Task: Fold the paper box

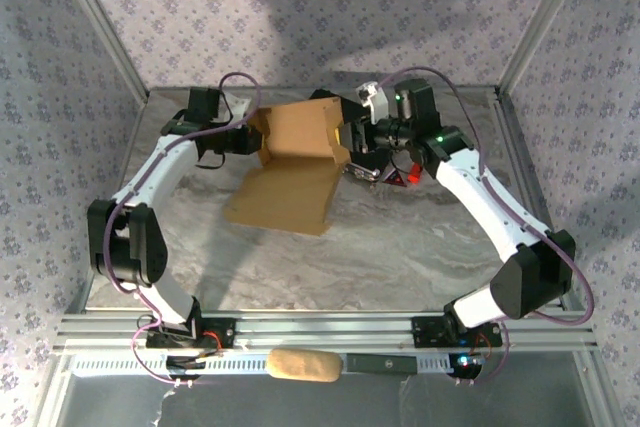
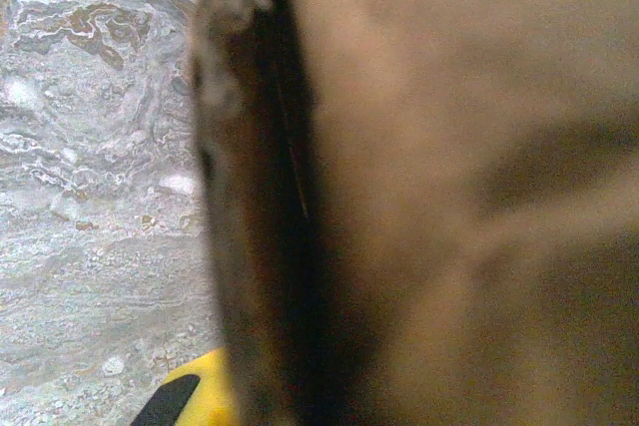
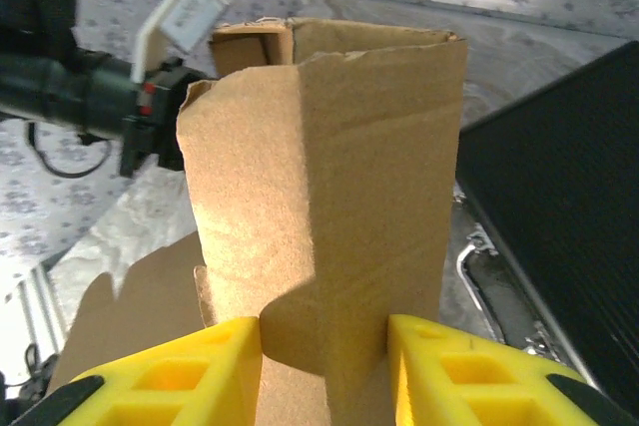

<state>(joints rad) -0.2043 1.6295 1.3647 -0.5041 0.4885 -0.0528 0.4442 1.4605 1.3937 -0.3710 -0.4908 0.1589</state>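
Observation:
The paper box (image 1: 298,129) is tan cardboard, half formed, held up over the table between both arms. A flat panel (image 1: 285,197) slopes down from it to the marble top. My left gripper (image 1: 254,137) is at the box's left wall. In the left wrist view the cardboard (image 2: 449,147) is pressed close and blurred, with one yellow finger (image 2: 195,398) beside its dark edge. My right gripper (image 1: 346,137) is at the right wall. In the right wrist view both yellow fingers stand either side of a folded upright panel (image 3: 329,177), and my right gripper (image 3: 324,331) is opening.
A black hard case (image 3: 564,197) with a metal latch (image 3: 469,256) lies just right of the box. A small red object (image 1: 408,177) sits under the right wrist. A tan padded roll (image 1: 300,365) rests on the front rail. Patterned walls enclose the table.

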